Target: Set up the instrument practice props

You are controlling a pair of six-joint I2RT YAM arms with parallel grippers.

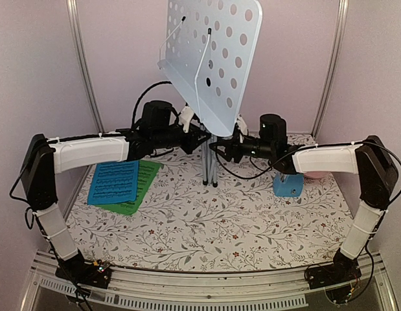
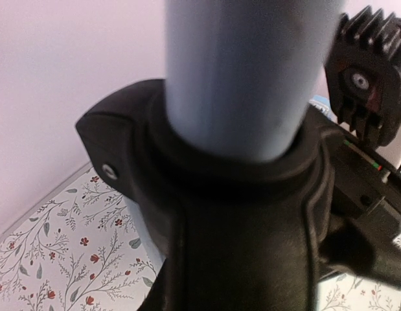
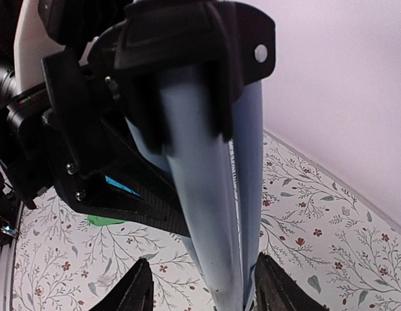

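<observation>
The pale blue-grey perforated music stand (image 1: 216,58) stands upright at the back centre, its silver tripod legs (image 1: 211,165) folded together. My left gripper (image 1: 201,137) is at the stand's black collar (image 2: 239,214) from the left and seems shut on it; its fingers are hidden. My right gripper (image 1: 225,148) comes from the right. In its wrist view it (image 3: 206,291) is open, with one finger on each side of the legs (image 3: 213,214). The blue music sheet (image 1: 114,181) lies on the green one (image 1: 143,184) at the left. The small blue metronome (image 1: 287,184) sits at the right.
A pink plate (image 1: 317,173) shows partly behind my right forearm. Pale walls and metal frame posts (image 1: 83,65) close in the back and sides. The floral tablecloth (image 1: 206,227) covers the table.
</observation>
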